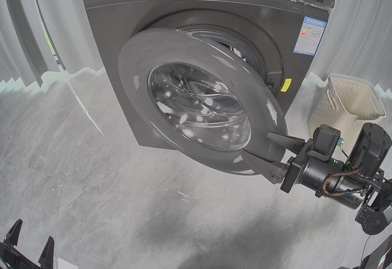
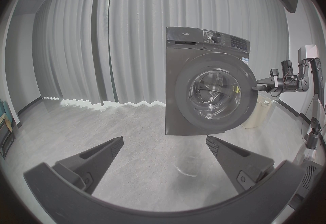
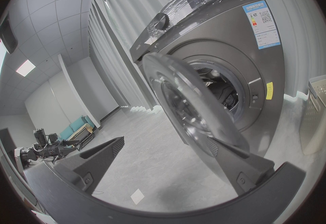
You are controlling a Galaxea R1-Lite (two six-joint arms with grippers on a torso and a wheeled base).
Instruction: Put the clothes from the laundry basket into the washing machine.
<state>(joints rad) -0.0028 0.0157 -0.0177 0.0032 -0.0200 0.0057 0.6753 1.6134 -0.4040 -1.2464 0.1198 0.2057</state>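
Note:
The grey washing machine (image 1: 122, 29) stands ahead with its round glass door (image 1: 196, 98) swung partly open. Dark clothes (image 3: 222, 92) lie inside the drum. The cream laundry basket (image 1: 347, 106) sits on the floor to the machine's right; its inside is partly visible, with no clothes showing. My right gripper (image 1: 257, 144) is open at the door's free lower-right edge, both fingers in front of the rim. I cannot tell whether it touches the door (image 3: 183, 99). My left gripper (image 1: 33, 231) is open and holds nothing, low at the near left, far from the machine (image 2: 203, 65).
Pale curtains (image 2: 102, 48) hang behind and beside the machine. Bare grey tiled floor (image 1: 102, 184) spreads in front of and to the left of it. The basket (image 3: 314, 116) stands close to the machine's right side.

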